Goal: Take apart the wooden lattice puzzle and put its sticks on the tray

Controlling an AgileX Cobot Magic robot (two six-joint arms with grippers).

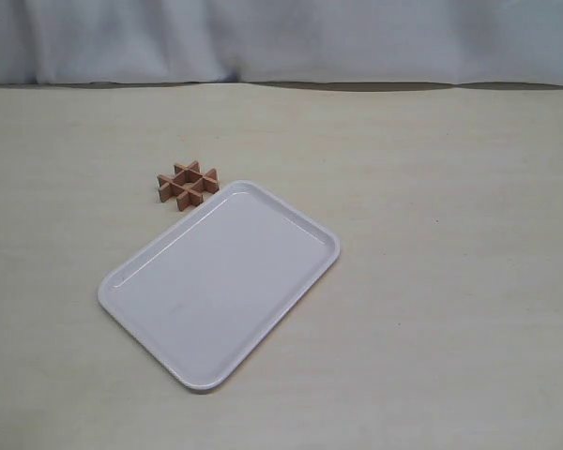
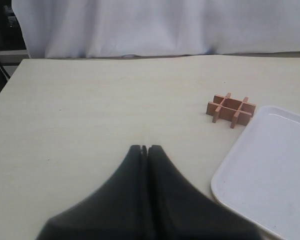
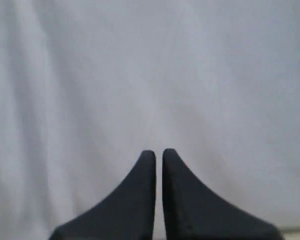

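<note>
- The wooden lattice puzzle lies flat on the desk, fully assembled. It is just beside the far corner of the tray, apart from the rim by a thin strip of desk.
- Its sticks are all interlocked, with short ends poking out round the grid. Those free ends look like the best places to grip.
- The tray holds nothing, so the task has not begun. The step in hand is the first approach to the puzzle.
- The left gripper is well short of the puzzle. Its fingers are pressed together and hold nothing.
- It should spread its fingers before coming down, then close across one outer stick's end rather than over the whole grid.
- The right gripper is all but closed, with only a thin slit between its fingers, and it is empty. Its camera sees only the white curtain, so I cannot tell where it is relative to the puzzle.
- Notched sticks likely lift out only along the notch direction, so one gripper should pin the grid while the other pulls straight up.
- Pulling sideways risks dragging the light puzzle across the desk or up onto the tray rim.
- Neither arm shows in the exterior view, so both have some way to travel.
</note>
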